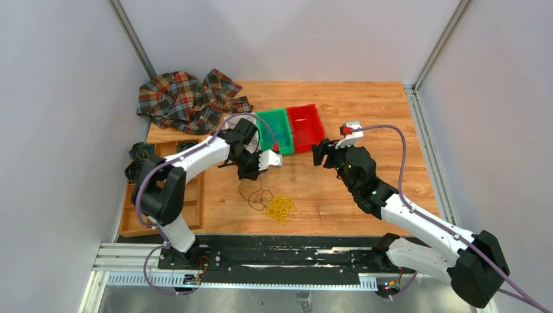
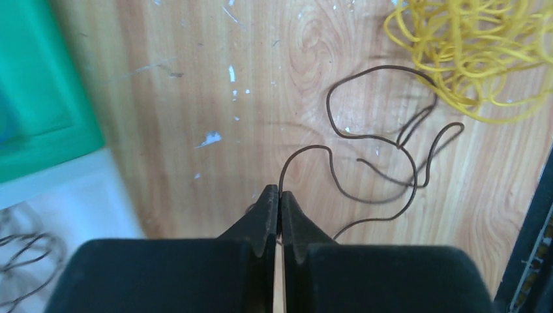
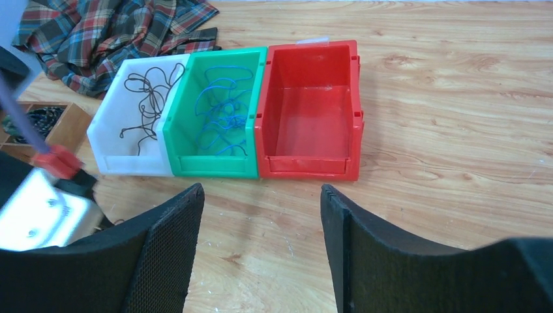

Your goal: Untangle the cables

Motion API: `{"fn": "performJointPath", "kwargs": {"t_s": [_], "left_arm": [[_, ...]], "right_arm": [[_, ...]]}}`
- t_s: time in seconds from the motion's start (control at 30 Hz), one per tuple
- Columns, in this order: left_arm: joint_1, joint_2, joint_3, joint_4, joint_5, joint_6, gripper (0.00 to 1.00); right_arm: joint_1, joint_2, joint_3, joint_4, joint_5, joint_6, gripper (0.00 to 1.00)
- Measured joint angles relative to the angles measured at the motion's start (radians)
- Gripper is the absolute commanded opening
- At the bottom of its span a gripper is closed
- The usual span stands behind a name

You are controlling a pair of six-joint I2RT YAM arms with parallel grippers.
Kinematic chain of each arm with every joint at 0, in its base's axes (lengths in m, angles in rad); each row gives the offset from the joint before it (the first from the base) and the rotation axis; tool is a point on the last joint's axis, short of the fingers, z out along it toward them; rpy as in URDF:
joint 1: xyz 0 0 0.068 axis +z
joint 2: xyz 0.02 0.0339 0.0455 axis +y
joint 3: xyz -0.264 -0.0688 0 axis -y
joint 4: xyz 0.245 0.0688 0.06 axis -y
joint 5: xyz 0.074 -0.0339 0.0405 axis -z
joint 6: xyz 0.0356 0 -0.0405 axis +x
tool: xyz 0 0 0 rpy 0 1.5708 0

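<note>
At the far left a crumpled plaid cloth (image 1: 189, 98) lies in soft folds on the pale, wood-grain table (image 1: 365, 111). Nearer the arms sits a shallow wooden tray (image 1: 128, 220) with divided compartments, and dark coiled bundles (image 1: 139, 151) rest at its far end.

The left gripper (image 2: 280, 195) points down at the table. Its black, wedge-shaped fingers are pressed together on one end of a thin black strand (image 2: 313, 146). The strand is wiry and stiff-looking; it rises from the tips in a small arc and then wanders over the wood in loose, open loops. Just right of it lies the yellow tangle (image 2: 469, 45), a dense, springy nest of thread-like curls. It may touch the black strand's outer loop, though the wrist view does not settle that. Both cables lie on the table on the near side of the bins, between the two arms and closer to the left one.

Three boxy, smooth plastic bins stand side by side, walls touching. The white bin (image 3: 107, 140) holds thin black wires (image 3: 147, 91), the green bin (image 3: 215, 166) holds curling blue strands (image 3: 222, 117), and the red bin (image 3: 306, 163) is glossy and straight-walled.

The right gripper (image 3: 261, 192) hangs above the wood just before the red bin, its broad black fingers, finely meshed on the inner faces, spread wide apart.
</note>
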State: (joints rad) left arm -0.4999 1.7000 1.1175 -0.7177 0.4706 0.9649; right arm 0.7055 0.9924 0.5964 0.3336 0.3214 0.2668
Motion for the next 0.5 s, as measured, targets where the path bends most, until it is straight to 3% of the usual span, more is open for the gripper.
{"fn": "performJointPath", "kwargs": {"t_s": [0.17,0.3,0.5], "left_arm": [[0.000,-0.191,0.108,-0.119,-0.012,-0.033,0.01],[0.000,-0.341,0.314,-0.206,-0.012,-0.101,0.00],[0.000,-0.423,0.573,-0.278,0.000,-0.232,0.00]], "right_arm": [[0.000,0.004,0.008,0.019,-0.029,0.002,0.73],[0.007,0.033,0.037,0.048,-0.056,0.002,0.80],[0.077,0.113,0.100,0.124,-0.095,-0.027,0.81]]}}
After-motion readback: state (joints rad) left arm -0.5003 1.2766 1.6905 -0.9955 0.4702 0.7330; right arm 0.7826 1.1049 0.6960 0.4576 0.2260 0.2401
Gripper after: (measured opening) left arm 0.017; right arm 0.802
